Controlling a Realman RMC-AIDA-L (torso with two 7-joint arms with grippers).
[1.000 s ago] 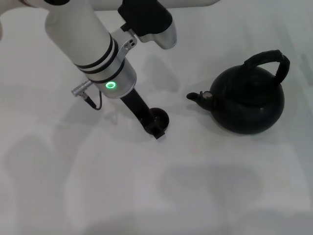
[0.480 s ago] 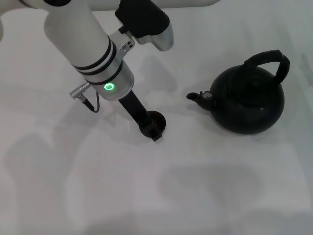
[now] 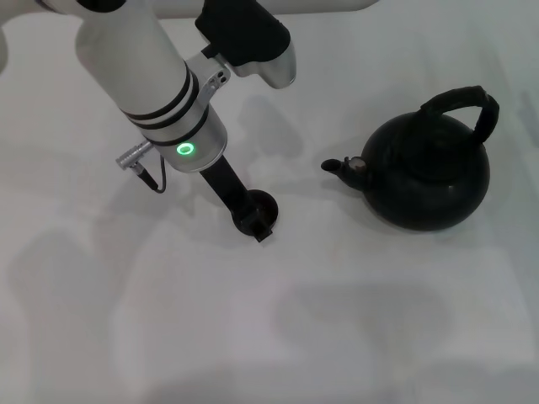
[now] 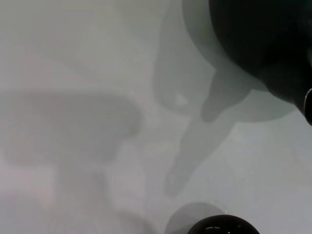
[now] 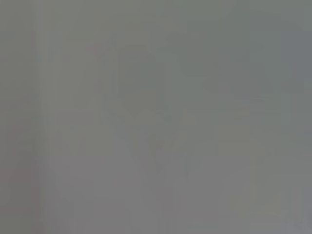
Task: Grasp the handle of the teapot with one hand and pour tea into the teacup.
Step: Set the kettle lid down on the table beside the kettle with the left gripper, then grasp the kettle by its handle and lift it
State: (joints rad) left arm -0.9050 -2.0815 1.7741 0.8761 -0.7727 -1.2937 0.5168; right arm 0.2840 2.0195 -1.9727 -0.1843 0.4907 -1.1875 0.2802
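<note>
On the white bench [image 3: 354, 320], the large round matte black teapot [image 3: 429, 172] is standing upright toward the right side, its short spout [image 3: 337, 167] pointing toward the middle and its thick black arched handle [image 3: 461, 105] rising free over its top, with nothing touching it. The small low black teacup [image 3: 259, 207] is sitting near the middle of the bench, well apart from the spout. The left pincer [image 3: 253, 220], black below a silver-grey wrist with a green ring light [image 3: 184, 150], is reaching down at the teacup and is touching or overlapping its rim; whether its fingers are spread or pressed on the cup cannot be told. In the left wrist view the teapot's dark body [image 4: 263, 39] is showing at one edge and the teacup's rim [image 4: 222, 225] at another. The right pincer is showing in no view.
</note>
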